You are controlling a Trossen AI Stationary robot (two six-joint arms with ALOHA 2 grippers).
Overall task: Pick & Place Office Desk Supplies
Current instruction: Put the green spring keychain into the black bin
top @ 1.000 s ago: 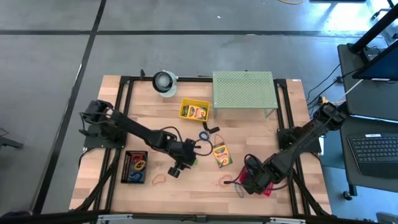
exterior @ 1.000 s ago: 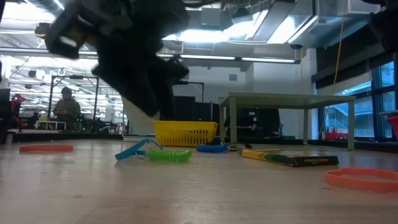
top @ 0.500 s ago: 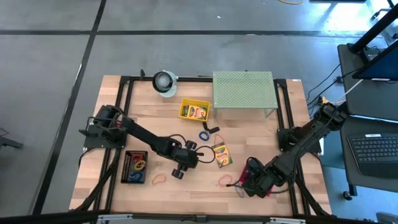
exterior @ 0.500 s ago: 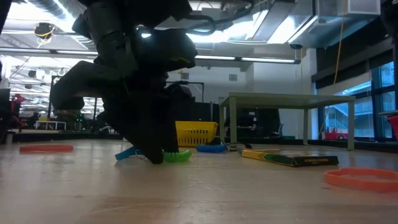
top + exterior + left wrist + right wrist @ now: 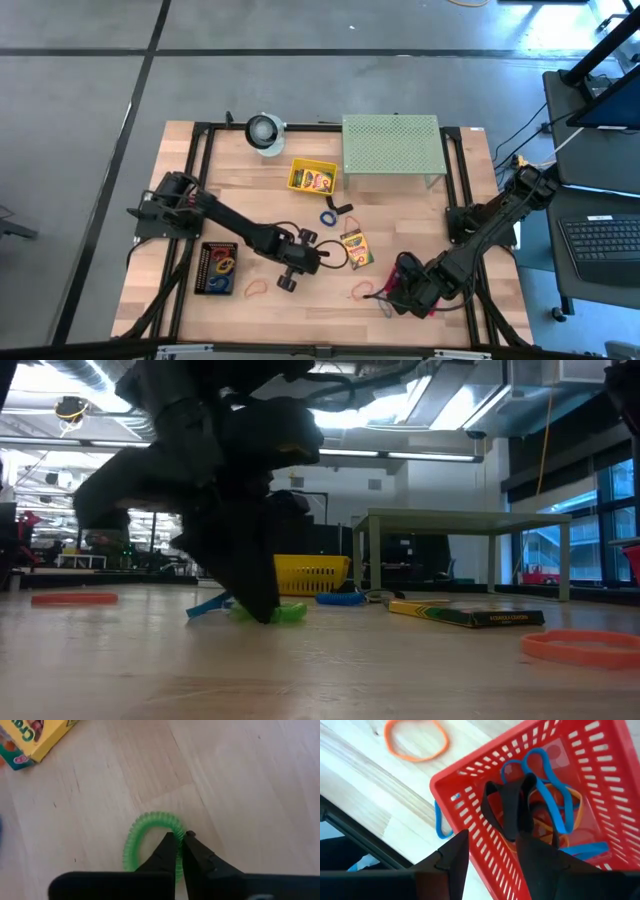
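My left pincer (image 5: 178, 838) pinches the green band (image 5: 145, 827) on the worktop (image 5: 300, 300).

Its tips are pressed together on the coiled green loop's edge, down at the wood near the middle of the worktop, just beside a yellow-and-green crayon box (image 5: 355, 248). My right pincer (image 5: 492, 840) hovers part open over the wall of the red basket (image 5: 580, 785), at the worktop's front right; blue and orange bands (image 5: 555, 807) lie in it. An orange band (image 5: 416, 739) and a blue band (image 5: 440, 822) lie on the wood just outside that basket. Farther back stand a yellow bin (image 5: 312, 176) holding another crayon box, a pale green perforated stand (image 5: 390, 145) and a white roll (image 5: 264, 131). A black tray (image 5: 216, 268) of bands sits at front left.
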